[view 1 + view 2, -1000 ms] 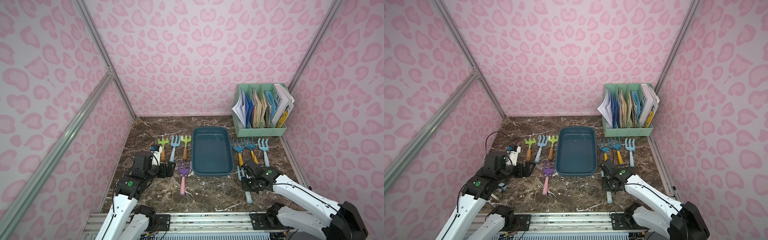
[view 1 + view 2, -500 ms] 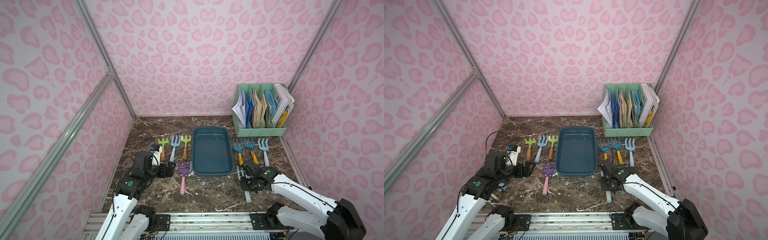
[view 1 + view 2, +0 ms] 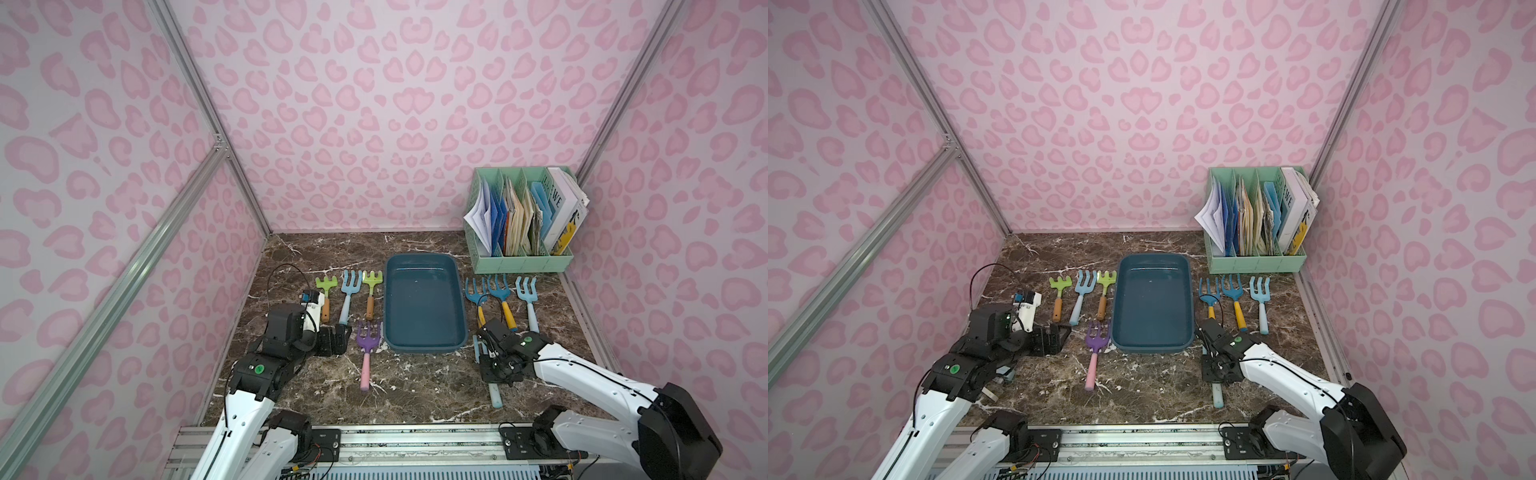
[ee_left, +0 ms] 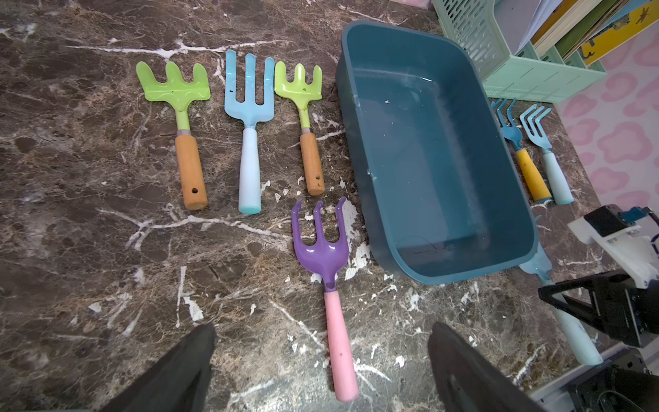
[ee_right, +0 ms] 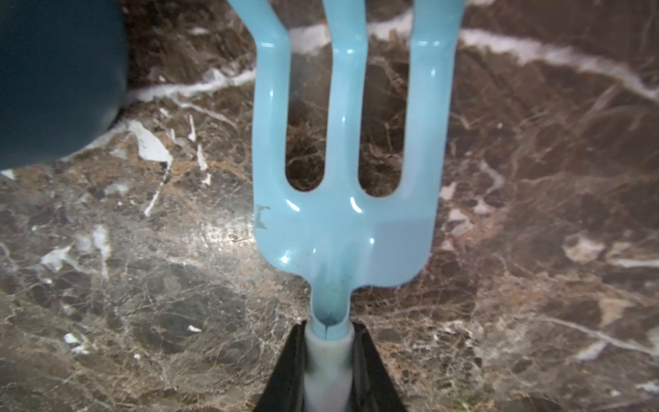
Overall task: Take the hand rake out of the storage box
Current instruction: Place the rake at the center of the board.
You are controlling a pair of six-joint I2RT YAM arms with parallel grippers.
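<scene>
Clenching the handle of a light-blue three-tined plastic hand rake (image 5: pixel 342 232) in the right gripper (image 5: pixel 328 331), on brown marble tabletop (image 3: pixel 415 386) just outside the shallow dark teal plastic storage box (image 3: pixel 424 307), with left gripper (image 4: pixel 321 335) spread wide.

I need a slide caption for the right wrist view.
Right gripper shut on the handle of a light blue hand rake, outside the storage box, over the marble table.

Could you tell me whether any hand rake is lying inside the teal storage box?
No, the storage box shows only its bare floor in the left wrist view.
</scene>
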